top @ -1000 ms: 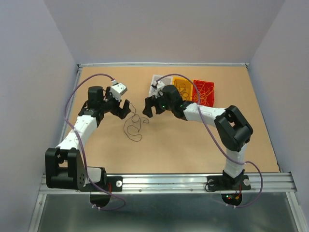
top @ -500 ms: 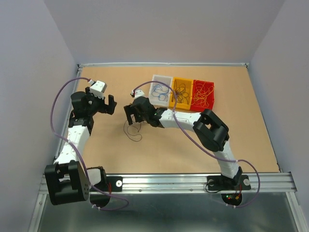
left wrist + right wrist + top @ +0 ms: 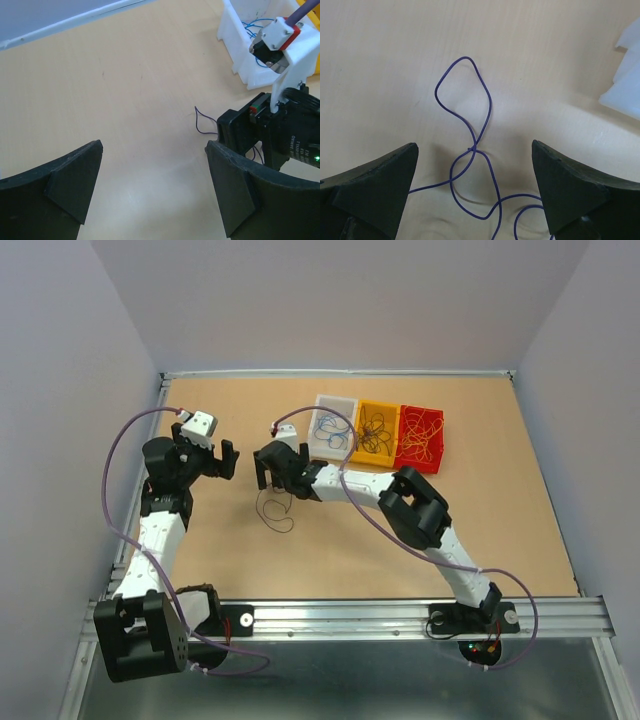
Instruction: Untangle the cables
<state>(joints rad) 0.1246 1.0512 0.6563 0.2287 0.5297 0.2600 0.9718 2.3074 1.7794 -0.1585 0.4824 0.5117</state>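
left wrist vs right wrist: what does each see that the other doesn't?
Left wrist only: the right arm with its camera, and blue wires in the white bin.
Right wrist only: the purple wire's crossed loops, framed by the open right gripper.
Both: that purple wire on the table; left wrist catches only one end. Right wrist's blurred white edge is probably the bin.

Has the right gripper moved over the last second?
Yes. In the top view the right gripper has swung leftward, away from the white bin it was beside, and now hangs open over the purple wire.
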